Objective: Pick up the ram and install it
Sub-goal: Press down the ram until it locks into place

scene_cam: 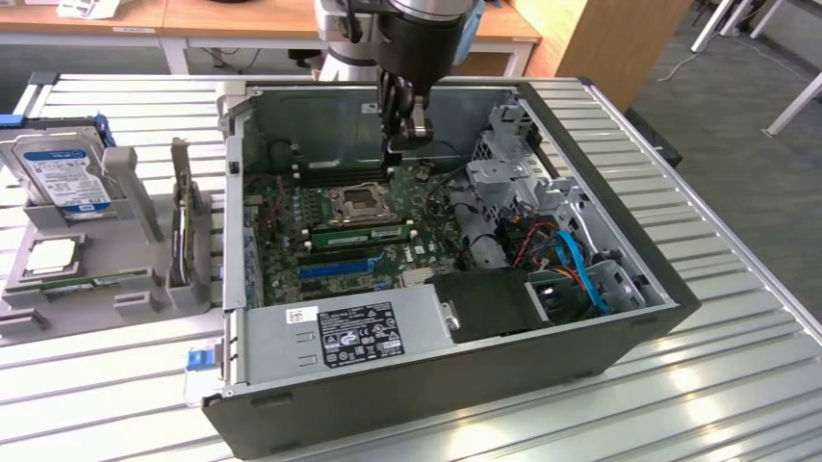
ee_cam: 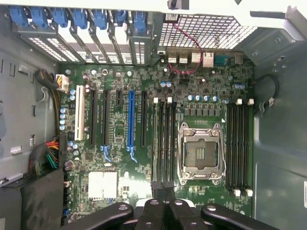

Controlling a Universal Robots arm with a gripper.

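Observation:
A long green ram stick (scene_cam: 83, 285) lies flat in the grey holder (scene_cam: 141, 289) at the exterior view's left, below the square silver processor chip (scene_cam: 52, 255). My gripper (scene_cam: 396, 146) hangs inside the open computer case (scene_cam: 617, 318), above the far side of the motherboard (scene_cam: 424, 252) and well away from that stick. In the wrist view its black fingertips (ee_cam: 156, 186) are pressed together with nothing between them, so the gripper (ee_cam: 162, 186) is shut, just over the black slots (ee_cam: 164, 143) beside the bare processor socket (ee_cam: 201, 151). Another green strip (scene_cam: 362, 234) sits in a slot near the socket.
A silver hard drive (scene_cam: 62, 178) with a blue-and-white label stands in the holder at the back left. The power supply (scene_cam: 346, 332) fills the case's near side. Drive cage metal (scene_cam: 507, 178) and blue and orange cables (scene_cam: 572, 265) crowd the exterior view's right.

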